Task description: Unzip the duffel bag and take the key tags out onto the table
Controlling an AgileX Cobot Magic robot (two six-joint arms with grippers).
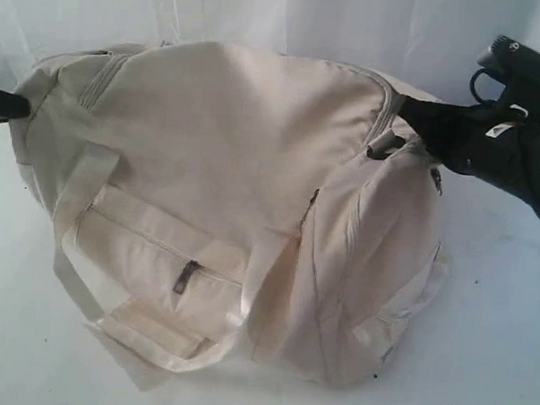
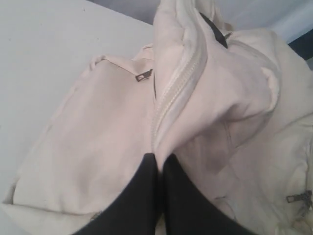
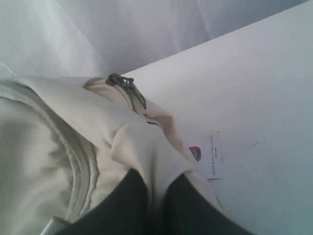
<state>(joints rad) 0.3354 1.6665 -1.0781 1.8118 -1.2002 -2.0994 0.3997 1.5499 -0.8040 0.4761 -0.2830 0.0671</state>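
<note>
While the duffel bag is held up over the middle of the white table, both arms grip it at opposite ends. Its main zip runs along the top ridge with the teeth meshed for most of the stretch seen from the left wrist; a dark gap shows at the far end of that run. A front pocket pull hangs on the side facing the exterior camera, and a matte webbing handle loops down beside that pocket.

The left gripper is clenched on a fold of cream fabric just below the zip line at the bag's left end. The right gripper is likewise clamped on a bunched fold at the right end, close to a dark metal pull.

Beside the bag on the table lies a white paper label; a small red and blue patch touches it, too small to identify.
</note>
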